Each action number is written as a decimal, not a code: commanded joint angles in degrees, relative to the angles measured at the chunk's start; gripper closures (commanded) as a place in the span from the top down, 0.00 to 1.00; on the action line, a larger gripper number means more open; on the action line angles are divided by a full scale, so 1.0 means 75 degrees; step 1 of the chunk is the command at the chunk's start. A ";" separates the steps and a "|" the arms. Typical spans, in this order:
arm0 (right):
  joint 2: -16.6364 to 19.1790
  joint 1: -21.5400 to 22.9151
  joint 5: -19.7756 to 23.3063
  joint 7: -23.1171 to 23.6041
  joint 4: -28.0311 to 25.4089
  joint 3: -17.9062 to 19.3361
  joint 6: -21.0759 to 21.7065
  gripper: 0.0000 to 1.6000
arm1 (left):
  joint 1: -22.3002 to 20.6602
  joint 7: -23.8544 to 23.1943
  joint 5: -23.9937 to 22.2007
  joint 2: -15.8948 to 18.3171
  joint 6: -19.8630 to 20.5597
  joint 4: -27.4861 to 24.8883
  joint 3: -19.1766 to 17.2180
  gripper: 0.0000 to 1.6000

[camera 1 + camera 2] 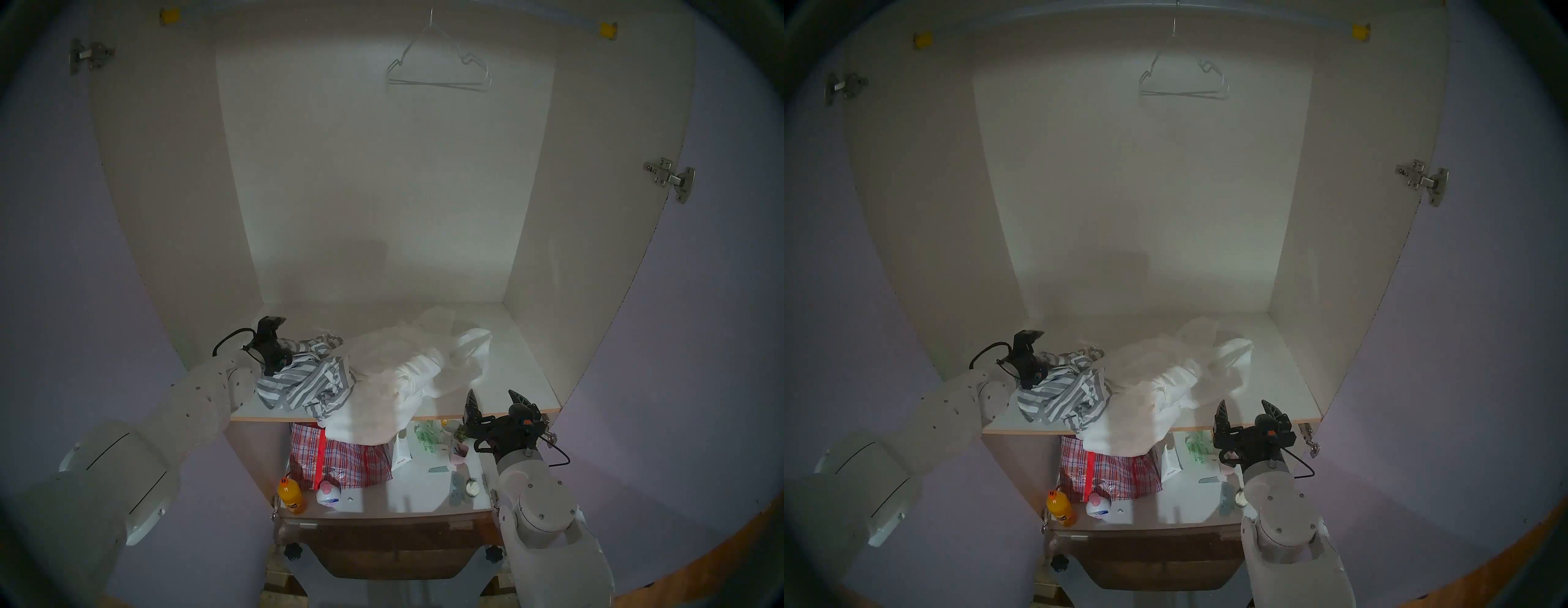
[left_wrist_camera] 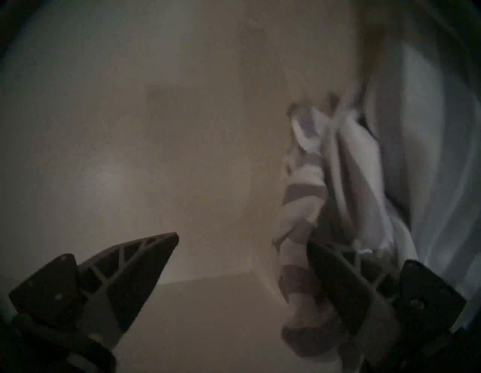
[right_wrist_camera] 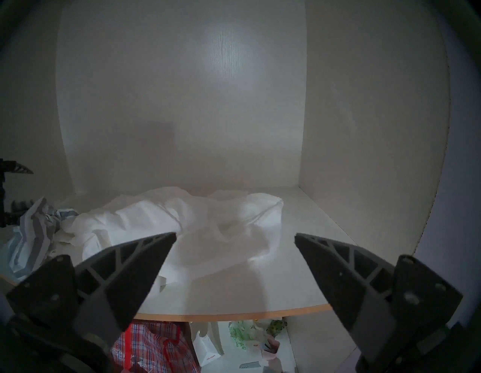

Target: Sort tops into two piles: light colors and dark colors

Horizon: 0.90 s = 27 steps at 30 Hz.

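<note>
Striped cloth (image 1: 309,384) lay heaped on the shelf (image 1: 517,373) directly beside the left gripper (image 2: 242,239), its folds around one finger and partly in the gap between the two. That gripper stood wide and held nothing; the wrist view, though blurred, showed mostly bare shelf and cupboard wall in the gap. Judging by where it lay, the striped top had been put at that end to serve as the dark pile. White cloth (image 1: 407,373) spread ahead of the right gripper (image 1: 496,401) and slightly to its left, one fold drooping over the shelf's front edge. The right gripper also stood wide and empty, parked just short of the shelf edge, probably to keep clear of the working arm. Where striped and white met, the heaps touched, so the split looked rough.
</note>
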 commanded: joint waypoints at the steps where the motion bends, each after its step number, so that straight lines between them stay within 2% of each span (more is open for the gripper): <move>1: -0.0004 0.0074 0.0003 0.0014 -0.0186 -0.0016 -0.0037 1.00 | 0.0290 -0.1064 -0.0362 0.0647 -0.0469 -0.1106 0.0027 1.00; 2: -0.0004 0.0074 0.0003 0.0014 -0.0186 -0.0016 -0.0037 1.00 | 0.0290 -0.1064 -0.0362 0.0647 -0.0469 -0.1106 0.0027 1.00; 3: -0.0004 0.0074 0.0003 0.0014 -0.0186 -0.0016 -0.0037 1.00 | 0.0510 -0.1547 -0.0613 0.0851 -0.0390 -0.1621 -0.0086 1.00; 4: -0.0004 0.0073 0.0003 0.0014 -0.0187 -0.0016 -0.0036 1.00 | 0.0627 -0.1811 -0.0597 0.1005 -0.0320 -0.1889 -0.0052 1.00; 5: -0.0004 0.0073 0.0003 0.0014 -0.0189 -0.0016 -0.0036 1.00 | 0.0701 -0.1961 -0.0665 0.1093 -0.0397 -0.2010 -0.0051 1.00; 7: -0.0003 0.0070 0.0004 0.0015 -0.0193 -0.0016 -0.0034 1.00 | 0.1026 -0.2408 -0.0805 0.1387 -0.0104 -0.2705 -0.0225 1.00; 9: -0.0004 0.0071 0.0004 0.0015 -0.0191 -0.0016 -0.0035 1.00 | 0.1172 -0.2606 -0.0973 0.1509 -0.0150 -0.2985 -0.0351 1.00; 10: -0.0004 0.0072 0.0004 0.0014 -0.0190 -0.0016 -0.0035 1.00 | 0.1383 -0.2826 -0.1078 0.1664 0.0072 -0.3433 -0.0484 1.00; 13: -0.0004 0.0072 0.0004 0.0015 -0.0190 -0.0016 -0.0035 1.00 | 0.1536 -0.3110 -0.1198 0.1749 0.0196 -0.3771 -0.0559 1.00; 14: -0.0004 0.0071 0.0004 0.0015 -0.0193 -0.0016 -0.0034 1.00 | 0.1759 -0.3312 -0.1243 0.1856 0.0458 -0.4202 -0.0674 1.00; 16: -0.0003 0.0069 0.0004 0.0016 -0.0198 -0.0016 -0.0032 1.00 | 0.1950 -0.3544 -0.1313 0.1754 0.0782 -0.4468 -0.0837 1.00; 21: -0.0002 0.0061 0.0007 0.0019 -0.0214 -0.0016 -0.0021 1.00 | 0.1985 -0.3712 -0.1165 0.1479 0.1449 -0.4554 -0.0851 1.00; 27: -0.0001 0.0058 0.0008 0.0020 -0.0221 -0.0017 -0.0014 1.00 | 0.1793 -0.3756 -0.1026 0.1228 0.1444 -0.4107 -0.0595 1.00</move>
